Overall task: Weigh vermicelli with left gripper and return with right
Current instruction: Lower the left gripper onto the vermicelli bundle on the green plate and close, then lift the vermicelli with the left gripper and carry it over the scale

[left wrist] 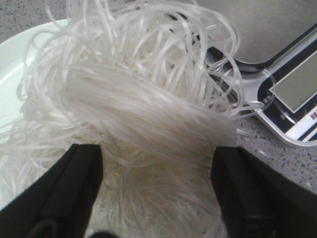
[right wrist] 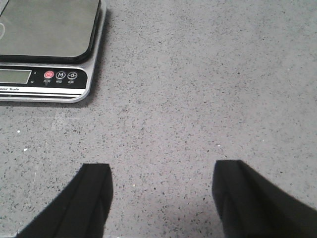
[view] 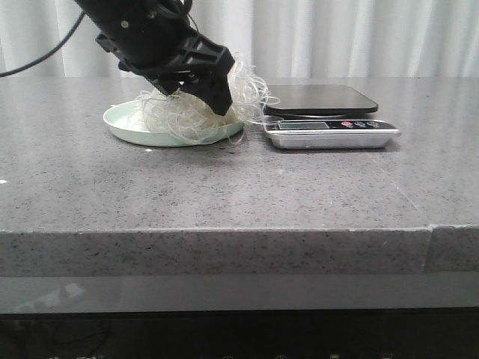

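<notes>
On the desk, the vermicelli sits heaped on the pale green plate just beside the scale. The left claw straddles it, fingers spread, poised to pinch. The right claw hangs spread and empty, likely waiting its turn.

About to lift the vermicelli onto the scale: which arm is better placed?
Left. The left gripper already straddles the vermicelli on the plate; the right gripper hangs open over bare counter beside the scale.
</notes>
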